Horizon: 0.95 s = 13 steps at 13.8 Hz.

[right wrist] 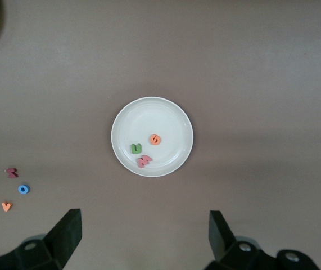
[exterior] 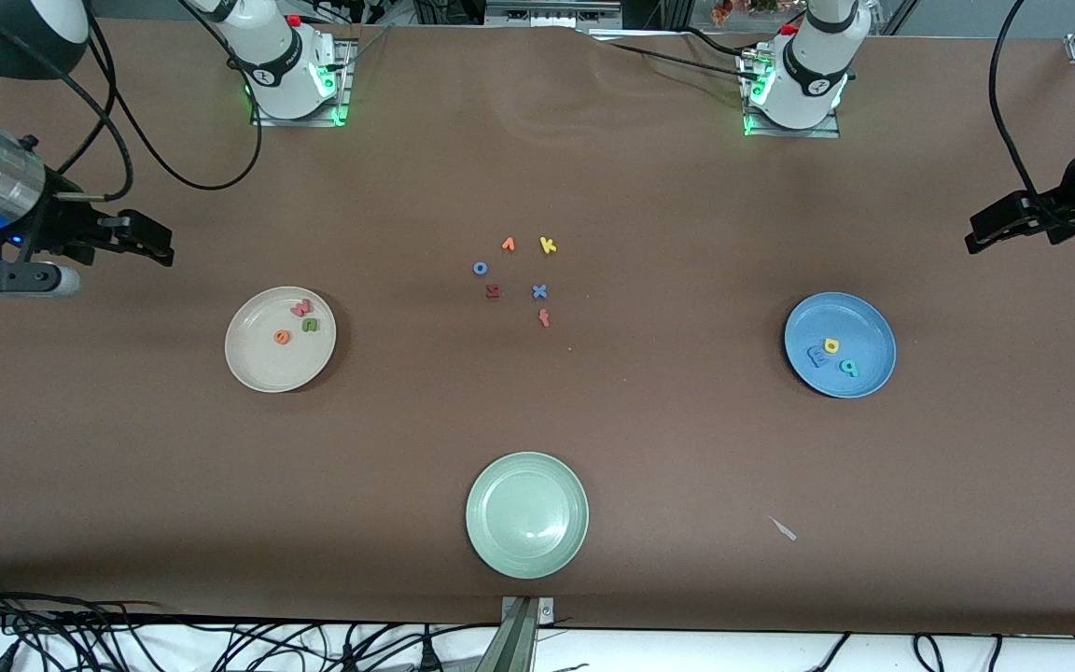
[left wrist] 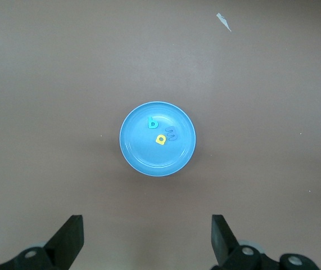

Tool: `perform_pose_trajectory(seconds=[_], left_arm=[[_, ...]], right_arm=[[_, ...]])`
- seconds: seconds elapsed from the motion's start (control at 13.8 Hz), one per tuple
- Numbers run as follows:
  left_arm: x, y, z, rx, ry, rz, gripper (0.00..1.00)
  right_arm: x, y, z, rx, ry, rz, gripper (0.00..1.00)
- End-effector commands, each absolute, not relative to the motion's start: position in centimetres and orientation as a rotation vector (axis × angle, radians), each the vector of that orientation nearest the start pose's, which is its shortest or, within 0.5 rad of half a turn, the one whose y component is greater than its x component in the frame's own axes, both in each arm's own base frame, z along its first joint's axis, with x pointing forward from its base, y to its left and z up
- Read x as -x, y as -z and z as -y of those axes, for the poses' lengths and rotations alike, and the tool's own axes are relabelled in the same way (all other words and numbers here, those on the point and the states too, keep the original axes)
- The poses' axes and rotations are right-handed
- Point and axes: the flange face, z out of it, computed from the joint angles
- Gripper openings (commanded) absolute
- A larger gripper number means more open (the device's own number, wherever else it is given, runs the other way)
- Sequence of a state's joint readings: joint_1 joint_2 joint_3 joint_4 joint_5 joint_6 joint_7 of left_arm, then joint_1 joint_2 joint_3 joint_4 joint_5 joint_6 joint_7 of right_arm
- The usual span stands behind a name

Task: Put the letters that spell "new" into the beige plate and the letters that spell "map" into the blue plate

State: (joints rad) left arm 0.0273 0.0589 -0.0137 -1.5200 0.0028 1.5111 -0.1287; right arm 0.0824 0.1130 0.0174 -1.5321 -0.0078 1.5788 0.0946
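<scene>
The beige plate [exterior: 262,369] lies toward the right arm's end of the table. In it are the pinkish-red w [exterior: 301,307], the green n [exterior: 311,325] and the orange e [exterior: 282,337]. The blue plate [exterior: 864,322] lies toward the left arm's end. It holds the yellow a [exterior: 830,346], the blue m [exterior: 817,356] and the teal p [exterior: 848,368]. My right gripper [exterior: 153,241] hangs open and empty, high above the table beside the beige plate [right wrist: 166,115]. My left gripper [exterior: 985,231] is also open and empty, up beside the blue plate [left wrist: 143,157].
A pale green plate [exterior: 526,513] sits nearest the front camera, mid-table. Loose letters lie in the middle: orange v [exterior: 509,245], yellow k [exterior: 548,245], blue o [exterior: 480,269], dark red z [exterior: 494,291], blue x [exterior: 539,291], red f [exterior: 544,318]. A white scrap [exterior: 784,529] lies nearby.
</scene>
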Motion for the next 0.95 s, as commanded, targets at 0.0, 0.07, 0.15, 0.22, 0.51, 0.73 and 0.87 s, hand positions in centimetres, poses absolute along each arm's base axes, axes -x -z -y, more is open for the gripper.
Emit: perform_pose_trajectory(seconds=[0.0, 0.07, 0.15, 0.22, 0.51, 0.73, 0.87], left_arm=[[-56.3, -61.16, -0.96, 3.146, -0.091, 0.21, 1.0], [-56.3, -61.16, -0.96, 3.146, -0.091, 0.21, 1.0], [-56.3, -61.16, -0.96, 3.146, -0.091, 0.21, 1.0], [-56.3, -61.09, -0.96, 3.146, -0.093, 0.21, 1.0], [-56.3, -61.09, -0.87, 3.146, -0.093, 0.207, 1.0], [-56.3, -61.09, -0.86, 3.148, -0.093, 0.208, 1.0], [-56.3, -61.09, -0.87, 3.146, -0.093, 0.207, 1.0]], right_arm=[[-57.69, -58.64, -5.69, 3.133, -0.129, 0.036, 1.0], [-57.74, -58.45, -5.74, 3.136, -0.135, 0.041, 1.0], [-57.78, -58.36, -5.78, 3.133, -0.138, 0.033, 1.0], [-57.93, -58.12, -5.79, 3.133, -0.141, 0.029, 1.0], [-57.92, -58.31, -6.12, 3.135, -0.129, 0.014, 1.0], [-57.87, -58.52, -6.12, 3.135, -0.119, 0.012, 1.0], [-57.96, -58.45, -5.97, 3.134, -0.117, 0.009, 1.0]])
